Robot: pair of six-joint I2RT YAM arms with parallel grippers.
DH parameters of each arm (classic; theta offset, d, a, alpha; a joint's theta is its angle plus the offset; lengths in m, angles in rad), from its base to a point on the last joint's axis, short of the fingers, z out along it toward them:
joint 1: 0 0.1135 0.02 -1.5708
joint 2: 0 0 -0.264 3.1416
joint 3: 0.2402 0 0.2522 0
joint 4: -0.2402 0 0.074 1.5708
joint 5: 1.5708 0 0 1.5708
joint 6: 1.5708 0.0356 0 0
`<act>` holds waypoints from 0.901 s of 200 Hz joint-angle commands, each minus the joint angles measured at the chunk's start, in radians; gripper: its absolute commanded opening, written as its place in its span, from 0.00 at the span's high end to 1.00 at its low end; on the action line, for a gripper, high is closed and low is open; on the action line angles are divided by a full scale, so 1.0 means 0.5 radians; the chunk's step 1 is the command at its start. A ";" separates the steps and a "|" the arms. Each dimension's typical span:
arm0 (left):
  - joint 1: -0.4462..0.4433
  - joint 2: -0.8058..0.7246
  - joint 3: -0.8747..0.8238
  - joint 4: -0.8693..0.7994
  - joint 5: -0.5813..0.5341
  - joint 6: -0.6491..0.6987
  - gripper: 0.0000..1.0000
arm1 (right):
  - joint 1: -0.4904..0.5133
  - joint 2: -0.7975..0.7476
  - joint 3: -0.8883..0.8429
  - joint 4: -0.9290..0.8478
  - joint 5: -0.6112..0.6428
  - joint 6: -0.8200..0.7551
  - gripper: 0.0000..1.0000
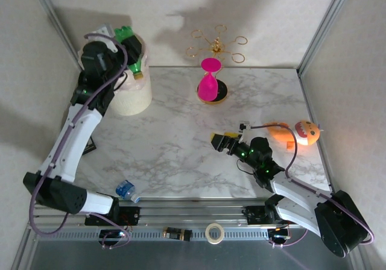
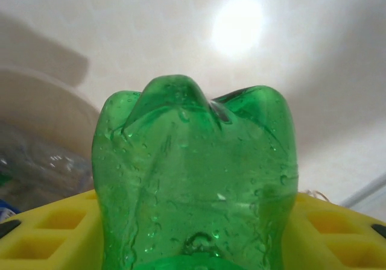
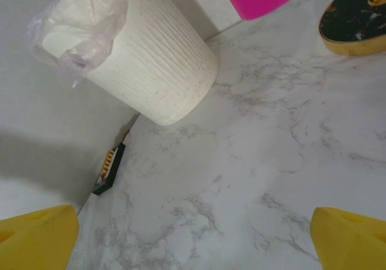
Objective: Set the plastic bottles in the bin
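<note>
Left claw (image 2: 193,249) part-closed on the translucent green plastic bottle (image 2: 193,161), held above the round cream-beige bag-lined bin (image 1: 134,98) at ten o'clock of the white marble table (image 1: 181,155). Bottle judged light, thin-walled, slick, crushable; mid-body grip suits. Right claw (image 1: 224,142) gaping, empty, near the table's middle

Plastic bottles: two I can tally, one green bottle (image 1: 135,56) and one clear bottle (image 1: 126,190) with a blue cap. More clear plastic blurs inside the bin (image 1: 129,98); I can't count it. Bin: one. Pink hourglass piece (image 1: 208,84): one. Gold wire stand (image 1: 217,44): one. Orange plush toy (image 1: 300,132): one. Tape roll (image 1: 213,232): one. My fingers: two pairs, left fingers (image 2: 42,234) and right fingers (image 3: 36,240).
</note>
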 commanded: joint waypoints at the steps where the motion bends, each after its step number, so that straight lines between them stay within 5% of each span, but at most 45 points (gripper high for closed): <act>1: 0.096 0.170 0.241 -0.094 -0.102 0.120 1.00 | 0.008 -0.063 -0.044 0.006 0.038 -0.052 0.01; 79: 0.281 0.889 0.966 -0.438 -0.258 0.210 1.00 | 0.008 -0.303 -0.091 -0.189 0.158 -0.085 0.01; 165: 0.307 1.072 0.962 -0.543 -0.304 0.216 1.00 | 0.008 -0.479 -0.109 -0.350 0.258 -0.110 0.01; 180: 0.306 1.081 0.961 -0.558 -0.300 0.216 0.93 | 0.008 -0.478 -0.105 -0.353 0.259 -0.110 0.01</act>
